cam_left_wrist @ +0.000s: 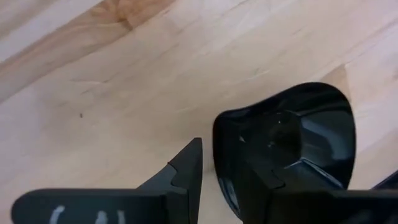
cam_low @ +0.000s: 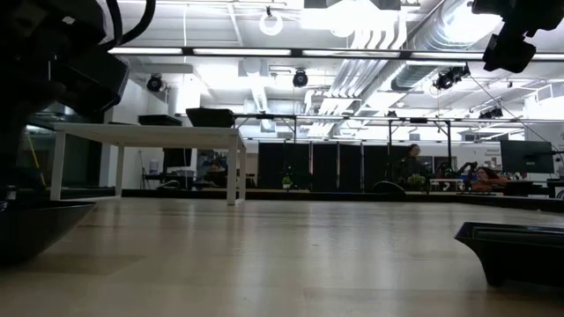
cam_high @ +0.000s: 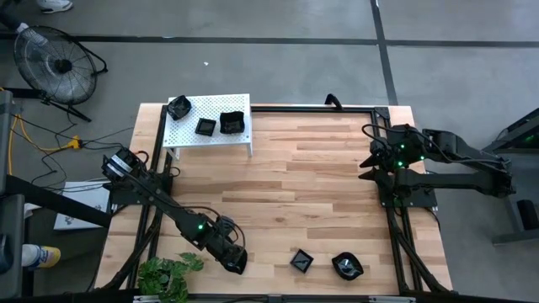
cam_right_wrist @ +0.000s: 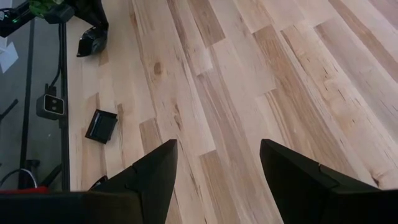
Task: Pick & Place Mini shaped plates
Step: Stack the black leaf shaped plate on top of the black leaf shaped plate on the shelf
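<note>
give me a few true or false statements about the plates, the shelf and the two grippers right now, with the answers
1. Three black plates sit on the white shelf. True.
2. The left gripper reaches for a plate near the table's front edge. True.
3. The right gripper holds a plate. False: its fingers stand open over bare wood, nothing between them.
4. Two other plates, a square plate and a rounded plate, lie loose on the table near its front edge. True.
5. The shelf stands at the table's right side. False: it stands at the back left corner.
</note>
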`<control>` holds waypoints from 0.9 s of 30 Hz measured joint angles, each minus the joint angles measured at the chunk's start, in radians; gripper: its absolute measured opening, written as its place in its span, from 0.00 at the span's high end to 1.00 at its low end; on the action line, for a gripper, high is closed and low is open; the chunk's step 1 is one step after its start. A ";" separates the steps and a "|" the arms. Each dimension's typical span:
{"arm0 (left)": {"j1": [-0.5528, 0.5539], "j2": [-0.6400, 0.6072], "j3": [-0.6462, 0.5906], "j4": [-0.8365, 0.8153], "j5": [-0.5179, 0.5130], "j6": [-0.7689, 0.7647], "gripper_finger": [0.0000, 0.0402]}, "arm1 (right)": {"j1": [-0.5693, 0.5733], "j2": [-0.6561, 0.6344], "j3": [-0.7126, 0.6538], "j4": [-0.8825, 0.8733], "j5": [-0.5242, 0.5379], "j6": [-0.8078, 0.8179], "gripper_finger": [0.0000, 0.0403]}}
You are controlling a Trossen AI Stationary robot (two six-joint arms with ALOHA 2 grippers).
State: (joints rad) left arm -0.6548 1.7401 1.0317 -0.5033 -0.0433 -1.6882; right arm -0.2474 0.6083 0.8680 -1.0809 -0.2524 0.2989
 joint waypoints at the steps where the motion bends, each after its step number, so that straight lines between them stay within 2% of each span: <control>1: 0.000 0.000 0.000 -0.001 -0.003 0.000 0.81 | 0.000 0.000 0.000 0.000 0.002 0.000 0.44; 4: 0.000 0.000 0.000 0.003 -0.007 0.000 0.84 | 0.000 0.000 0.000 0.000 0.002 0.000 0.44; 10: 0.000 0.000 0.000 0.012 -0.008 0.006 0.98 | 0.000 0.000 0.000 0.000 0.002 0.000 0.44; 19: 0.000 0.000 0.002 0.007 -0.029 0.017 0.99 | 0.000 0.000 0.000 0.000 0.003 -0.003 0.44; 27: 0.000 0.000 0.079 -0.083 -0.080 0.048 1.00 | 0.000 0.000 0.000 0.000 0.008 -0.011 0.44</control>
State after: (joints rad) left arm -0.6548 1.7397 1.1105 -0.5865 -0.1237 -1.6402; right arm -0.2476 0.6083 0.8680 -1.0809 -0.2448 0.2880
